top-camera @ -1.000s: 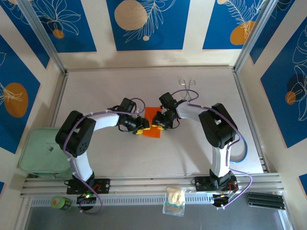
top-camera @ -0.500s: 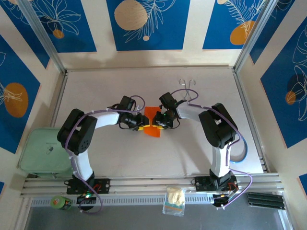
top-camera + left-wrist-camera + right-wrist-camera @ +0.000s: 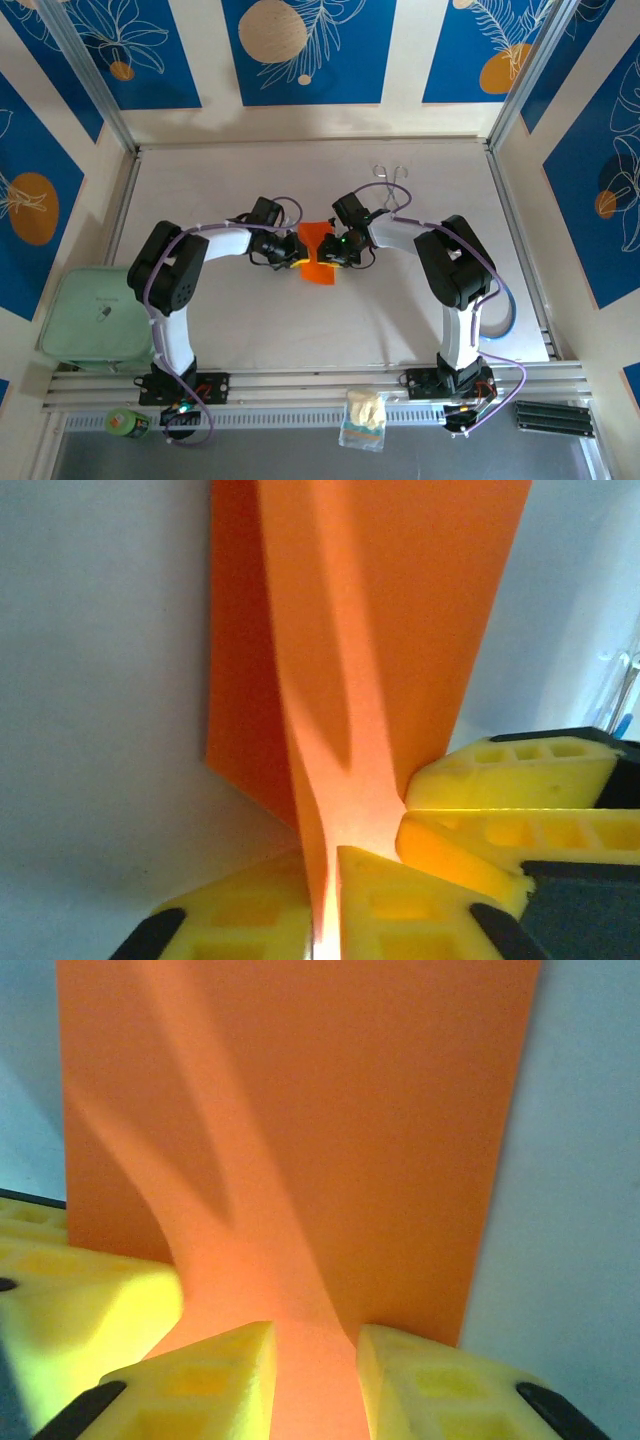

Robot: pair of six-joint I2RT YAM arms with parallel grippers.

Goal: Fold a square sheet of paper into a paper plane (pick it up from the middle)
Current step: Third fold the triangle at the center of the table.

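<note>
Okay, my left fingers [image 3: 293, 263] and right fingers [image 3: 333, 256] meet at mid-bench, tips facing each other, with the square sheet of paper [image 3: 318, 242] caught between them. In the left wrist view the left fingers [image 3: 240, 912] are clenched on the bright orange sheet [image 3: 380, 630]. A thin pinched ridge of it runs down into the narrow slot between the 2 yellow pads, and the rest fans out flat toward the far side over the white bench [image 3: 90, 680]. The right fingers [image 3: 510, 770] sit just beside mine on the right of that view, touching the same sheet. In the right wrist view the right fingers [image 3: 440, 1390] are part open over the sheet [image 3: 300, 1110]. The sheet runs smooth between those 2 pads, and 1 left finger [image 3: 70, 1300] pushes in from the left edge. From above, the sheet is buckled up off the bench [image 3: 250, 320] where the left fingers grip it, and its near corner hangs low toward the bench surface; I cannot tell if it touches. No dart shape here, only 1 pinched ridge. The metal tongs [image 3: 392, 185] lie far back, right of centre, well apart from the paper. A pale green container [image 3: 90, 315] sits off the left bench edge, and a small packet [image 3: 365, 420] lies on the near rail.
</note>
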